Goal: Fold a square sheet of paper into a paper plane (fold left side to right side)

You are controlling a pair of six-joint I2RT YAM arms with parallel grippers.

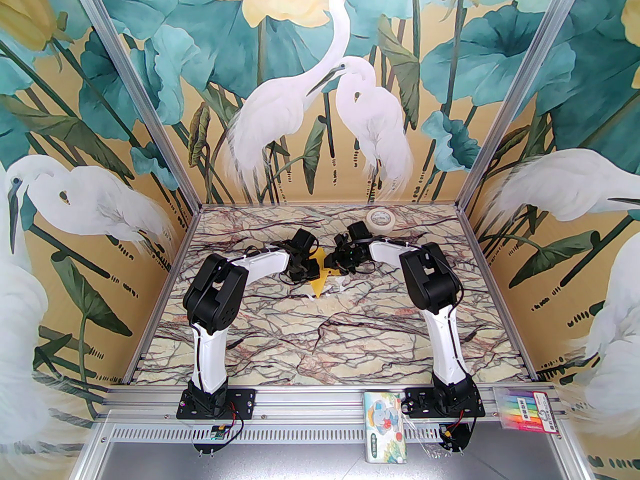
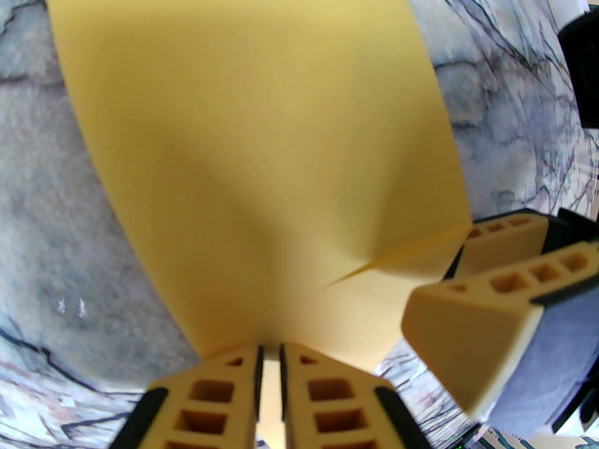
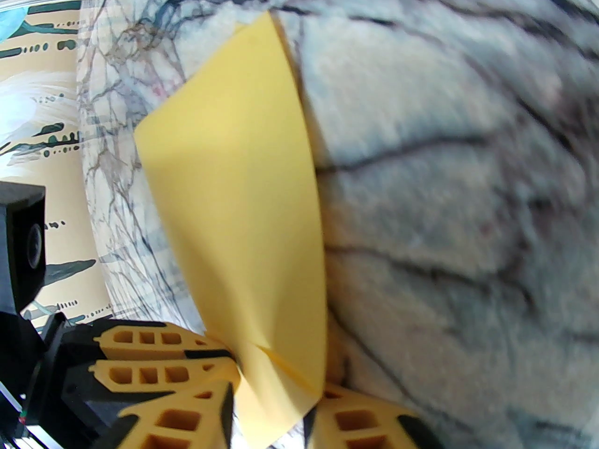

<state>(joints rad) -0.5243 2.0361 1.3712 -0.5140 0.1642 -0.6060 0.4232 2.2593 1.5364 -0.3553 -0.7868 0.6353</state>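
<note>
Closest to the lens in the left wrist view, the left hand (image 2: 270,349) has its two tan fingers (image 2: 210,391) pressed almost together. Only a thin slit is left between them, and the near corner of the yellow sheet of paper (image 2: 257,133) runs into that slit, so this hand is pinching the sheet. From there the sheet rises and bows away from the fingers, with a straight folded edge crossing its lower right part.

At that right corner sits the right hand (image 2: 440,274), one finger above the paper's edge and one below it. In the right wrist view its fingers (image 3: 187,419) stand on either side of the sheet's folded end with a visible gap between them. The paper passes through that gap, but I cannot tell whether the pads actually press on it. The left hand's fingertips show just beside them, at the same end of the sheet.

From above, both arms rise from their bases at the near edge, elbows bent high, forearms angled inward. The two hands meet nose to nose near the middle of the marbled worktop (image 1: 320,333). The sheet lies between and under them, a pointed yellow end sticking out toward the near edge.

A cream tape roll (image 1: 380,217) sits near the back wall, just behind the right hand. A tissue pack (image 1: 386,425) and a marker pack (image 1: 525,410) lie on the front rail.
</note>
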